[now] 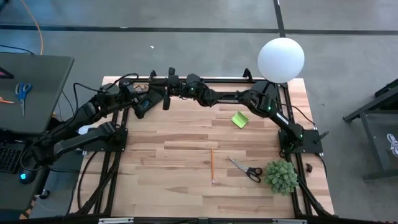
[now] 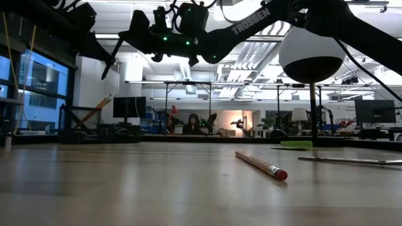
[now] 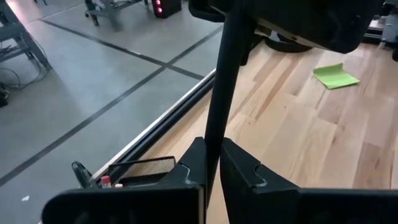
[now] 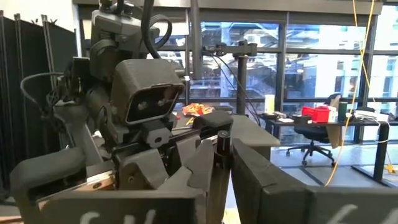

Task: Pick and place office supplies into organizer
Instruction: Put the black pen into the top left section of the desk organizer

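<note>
While hanging above the surface point(image 1: 186, 155) at 11 o'clock, over the organizer point(image 3: 144, 167) by the far edge, risks a fumbled handover. Left end effector point(image 3: 213, 148) clamped tight on the black pen point(image 3: 217, 81); right end effector point(image 4: 222, 148) pinched nearly closed on its other end. Could twist the pen through opposed pulls, or drop it beside the organizer on early release.

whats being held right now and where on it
A black pen, gripped from both ends in mid-air: the left hand is clamped on one end, and the right hand looks closed on the other end.
</note>
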{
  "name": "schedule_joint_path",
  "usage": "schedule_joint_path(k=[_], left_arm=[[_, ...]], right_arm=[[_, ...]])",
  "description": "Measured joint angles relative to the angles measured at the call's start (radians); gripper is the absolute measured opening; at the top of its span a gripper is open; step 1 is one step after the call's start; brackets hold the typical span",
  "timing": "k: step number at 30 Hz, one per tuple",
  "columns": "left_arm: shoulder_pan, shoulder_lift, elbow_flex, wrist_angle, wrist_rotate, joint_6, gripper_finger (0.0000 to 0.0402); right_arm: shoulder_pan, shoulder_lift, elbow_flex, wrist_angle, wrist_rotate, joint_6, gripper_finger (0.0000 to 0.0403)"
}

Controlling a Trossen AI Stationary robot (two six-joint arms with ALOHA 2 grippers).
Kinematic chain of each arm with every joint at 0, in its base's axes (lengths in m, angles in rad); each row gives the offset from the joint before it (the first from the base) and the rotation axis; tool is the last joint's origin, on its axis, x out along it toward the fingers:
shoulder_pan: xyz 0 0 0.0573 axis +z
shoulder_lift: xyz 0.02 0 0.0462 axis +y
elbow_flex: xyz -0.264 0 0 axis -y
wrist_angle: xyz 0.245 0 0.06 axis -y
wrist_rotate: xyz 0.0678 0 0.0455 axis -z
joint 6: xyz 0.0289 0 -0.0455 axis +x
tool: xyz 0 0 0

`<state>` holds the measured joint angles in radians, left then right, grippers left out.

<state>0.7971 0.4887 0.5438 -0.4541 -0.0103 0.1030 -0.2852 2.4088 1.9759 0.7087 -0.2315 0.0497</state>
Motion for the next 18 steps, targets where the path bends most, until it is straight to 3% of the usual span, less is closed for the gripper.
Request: schedule_joint_path(k=[5,8,14,18], left_arm=[[0.001,0.0,0.0,0.004,0.01,-0.005,0.0021],[0.001,0.001,-0.001,0.028,0.012,-0.011,0.0046],[0.001,0.0,0.001,0.097,0.118,-0.012,0.01],[0.001,0.007,0.001,0.107,0.114,-0.006,0.0122]], right_arm=[[-0.001,0.0,0.0,-0.007,-0.033,-0.006,0.0015],[0.0,0.0,0.001,-0.009,-0.035,-0.011,0.0015],[0.002,0.003,-0.002,-0.04,-0.038,-0.03,0.0015],[0.001,0.003,-0.002,-0.036,-0.037,-0.03,0.0015]])
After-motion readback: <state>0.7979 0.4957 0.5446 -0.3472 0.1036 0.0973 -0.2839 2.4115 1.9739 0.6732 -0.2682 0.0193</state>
